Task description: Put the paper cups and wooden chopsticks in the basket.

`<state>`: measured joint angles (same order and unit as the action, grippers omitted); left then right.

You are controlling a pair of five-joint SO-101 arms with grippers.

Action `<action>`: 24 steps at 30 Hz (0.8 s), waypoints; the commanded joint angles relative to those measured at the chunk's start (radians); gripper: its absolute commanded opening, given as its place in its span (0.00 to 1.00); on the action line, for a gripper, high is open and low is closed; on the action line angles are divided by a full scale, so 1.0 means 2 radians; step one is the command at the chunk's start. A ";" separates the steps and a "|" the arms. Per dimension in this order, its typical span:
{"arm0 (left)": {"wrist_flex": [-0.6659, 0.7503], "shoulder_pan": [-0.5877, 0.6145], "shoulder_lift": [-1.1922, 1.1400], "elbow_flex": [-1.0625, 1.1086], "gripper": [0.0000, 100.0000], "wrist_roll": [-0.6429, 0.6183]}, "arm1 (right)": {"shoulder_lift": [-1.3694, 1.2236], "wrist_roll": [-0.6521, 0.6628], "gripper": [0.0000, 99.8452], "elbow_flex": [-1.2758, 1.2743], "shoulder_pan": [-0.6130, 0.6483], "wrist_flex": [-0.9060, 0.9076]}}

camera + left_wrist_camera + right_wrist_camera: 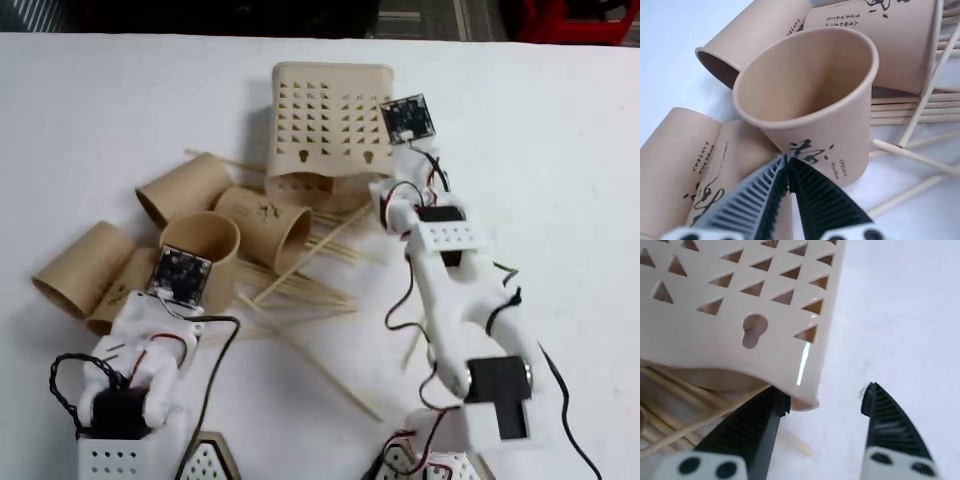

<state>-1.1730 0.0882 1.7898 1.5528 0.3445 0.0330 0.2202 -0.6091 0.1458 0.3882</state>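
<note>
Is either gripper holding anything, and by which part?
Nothing is held. The left gripper is shut, tips against the outer wall of the paper cup; the right gripper is open astride a corner of the basket.

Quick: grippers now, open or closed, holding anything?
Left gripper: closed, tips against a cup, holding nothing.
Right gripper: open, straddling the basket corner.

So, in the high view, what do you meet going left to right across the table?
Leftmost lying paper cup → paper cup with its mouth up → basket → right arm.
</note>
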 commanded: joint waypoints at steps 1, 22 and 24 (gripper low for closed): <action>0.011 0.004 0.002 -0.006 0.03 0.005 | -0.020 -0.001 0.24 0.024 -0.001 -0.045; 0.025 0.004 0.002 0.005 0.03 0.005 | 0.152 -0.005 0.02 0.043 -0.024 0.049; 0.025 0.004 0.002 0.005 0.03 0.005 | 0.169 -0.005 0.02 0.044 -0.024 0.062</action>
<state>-1.1500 0.0882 1.7883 1.5696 0.3445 0.2723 0.2202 -0.5738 0.1105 0.4895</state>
